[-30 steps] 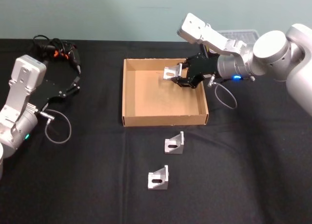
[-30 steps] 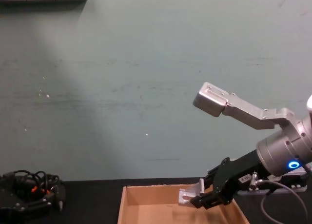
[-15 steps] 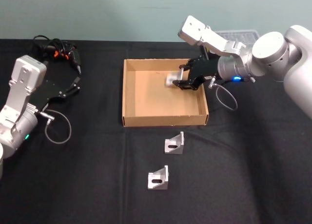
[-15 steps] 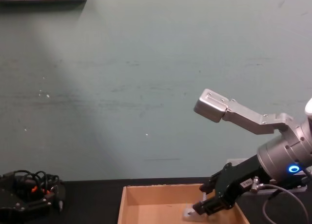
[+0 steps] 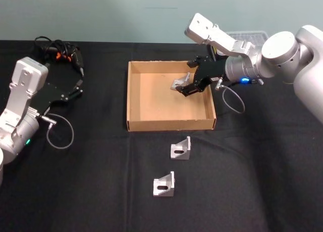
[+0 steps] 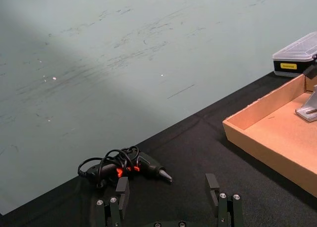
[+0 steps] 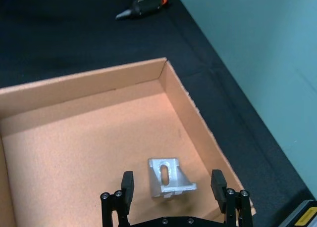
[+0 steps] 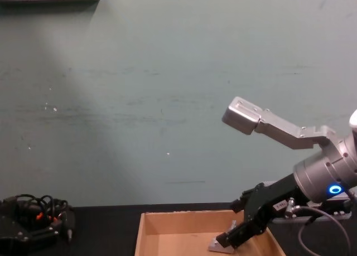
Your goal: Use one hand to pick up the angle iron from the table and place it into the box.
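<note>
Done with one angle iron (image 5: pixel 179 84), in the box (image 5: pixel 151 125) under the spread-open right end effector (image 5: pixel 187 78); two more angle irons (image 5: pixel 180 148) on the bench (image 5: pixel 101 181) at 6 o'clock

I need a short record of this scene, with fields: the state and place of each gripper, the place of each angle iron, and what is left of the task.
right gripper: open, above the far right part of the box
first angle iron: on the box floor, between the fingers, touching neither
second angle iron: on the table, just in front of the box
third angle iron: on the table, nearer the robot
left gripper: open, parked at the left
left to do: probably the two on the table
</note>
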You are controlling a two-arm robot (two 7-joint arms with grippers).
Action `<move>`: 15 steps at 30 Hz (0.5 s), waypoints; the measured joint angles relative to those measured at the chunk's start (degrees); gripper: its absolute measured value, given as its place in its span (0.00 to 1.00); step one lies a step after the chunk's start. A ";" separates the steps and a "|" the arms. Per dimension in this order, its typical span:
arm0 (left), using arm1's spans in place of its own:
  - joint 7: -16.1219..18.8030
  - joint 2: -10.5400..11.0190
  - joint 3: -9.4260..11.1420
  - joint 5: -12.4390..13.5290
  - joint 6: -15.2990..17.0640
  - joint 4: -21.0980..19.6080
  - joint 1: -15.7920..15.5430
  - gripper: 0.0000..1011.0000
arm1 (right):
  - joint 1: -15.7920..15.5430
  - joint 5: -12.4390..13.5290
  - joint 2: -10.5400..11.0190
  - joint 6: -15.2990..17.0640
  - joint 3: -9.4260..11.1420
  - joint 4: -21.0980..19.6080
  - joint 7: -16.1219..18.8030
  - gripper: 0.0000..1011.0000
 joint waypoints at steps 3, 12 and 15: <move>0.00 0.00 0.00 0.00 0.00 0.00 0.00 0.99 | -0.75 0.21 0.51 0.66 1.12 -1.81 -0.51 0.99; 0.00 0.00 0.00 0.00 0.00 0.00 0.00 0.99 | -6.06 4.33 5.07 4.44 6.86 -14.95 -3.07 0.99; 0.00 0.00 0.00 0.00 0.00 0.00 0.00 0.99 | -8.68 6.25 7.29 5.80 8.97 -20.93 -4.07 0.99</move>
